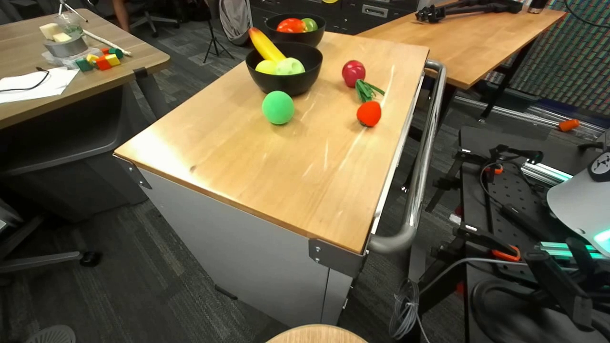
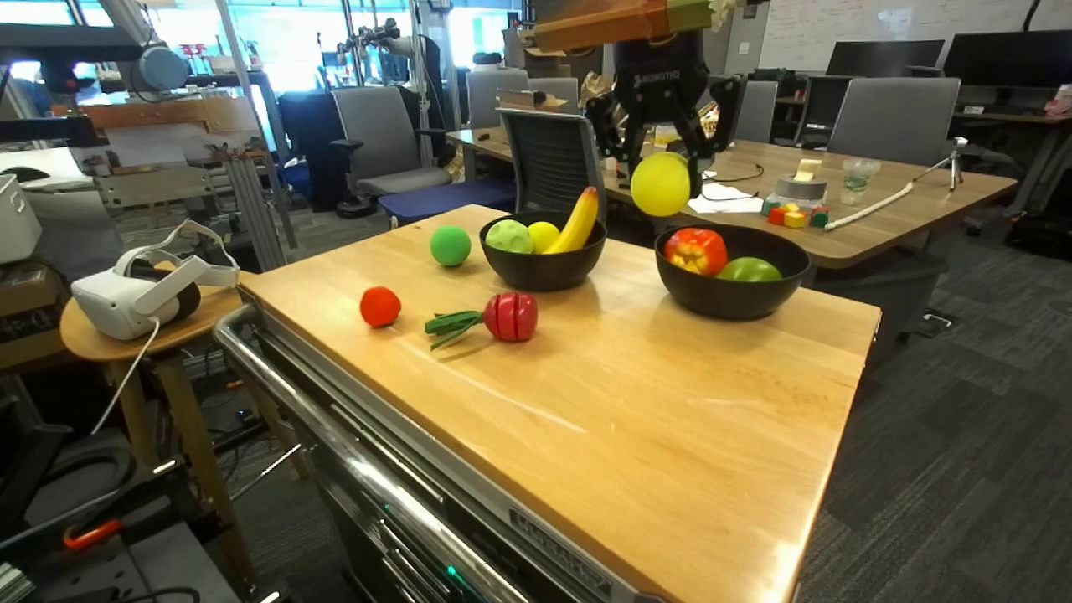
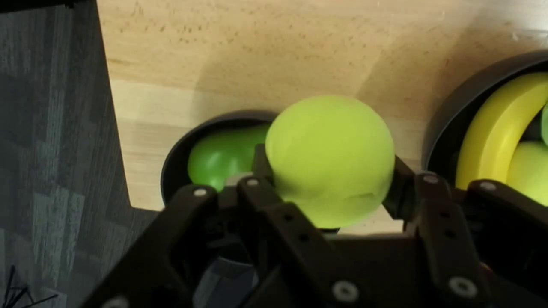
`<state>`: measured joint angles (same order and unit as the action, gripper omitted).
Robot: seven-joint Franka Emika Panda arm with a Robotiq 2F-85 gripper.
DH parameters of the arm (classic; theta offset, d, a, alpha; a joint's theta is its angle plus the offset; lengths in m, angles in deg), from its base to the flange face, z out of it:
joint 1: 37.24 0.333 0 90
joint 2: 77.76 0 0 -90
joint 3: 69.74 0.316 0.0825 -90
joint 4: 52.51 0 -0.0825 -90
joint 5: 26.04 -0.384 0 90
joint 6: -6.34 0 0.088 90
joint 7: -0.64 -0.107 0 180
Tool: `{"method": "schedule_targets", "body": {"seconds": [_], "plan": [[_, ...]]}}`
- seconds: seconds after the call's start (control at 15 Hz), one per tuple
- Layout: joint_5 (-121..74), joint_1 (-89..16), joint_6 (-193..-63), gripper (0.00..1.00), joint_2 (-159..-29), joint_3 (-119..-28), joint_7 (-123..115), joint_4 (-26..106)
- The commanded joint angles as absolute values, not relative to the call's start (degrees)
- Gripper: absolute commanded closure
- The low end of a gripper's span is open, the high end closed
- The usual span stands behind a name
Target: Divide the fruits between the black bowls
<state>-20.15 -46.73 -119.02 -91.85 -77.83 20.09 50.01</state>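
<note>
Gripper [image 3: 332, 173] sits foremost in my wrist view, a yellow-green ball [image 3: 329, 149] hanging in it, above the rim level of the black bowl [image 2: 729, 300] that holds the red fruit [image 2: 697, 251]. Risk, I think: centring is unclear to me, so a release now could clip the rim and send it rolling off the wooden top [image 2: 636, 402]. Fingers [image 3: 262, 192] stand partly spread, pressed to the ball's two sides

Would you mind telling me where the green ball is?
In an exterior view, the green ball sits on the tabletop, just left of the black bowl holding the banana.
</note>
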Motion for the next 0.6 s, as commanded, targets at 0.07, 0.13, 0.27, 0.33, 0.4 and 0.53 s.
{"method": "schedule_targets", "body": {"seconds": [0.07, 0.13, 0.27, 0.33, 0.4, 0.53], "plan": [[-17.2, -46.8, -117.6, 0.68, -106.0, -77.4, 18.3, 32.7], [-17.0, -47.1, -116.4, 0.68, -108.6, -77.5, 18.5, 29.7], [-15.8, -47.5, -114.9, 0.68, -113.5, -77.7, 18.7, 24.0], [-15.2, -47.7, -114.3, 0.68, -115.6, -77.8, 19.0, 21.3], [-15.0, -48.0, -113.5, 0.68, -117.3, -77.8, 19.4, 19.1], [-14.5, -48.6, -112.5, 0.68, -120.3, -77.7, 19.9, 14.9]]}}
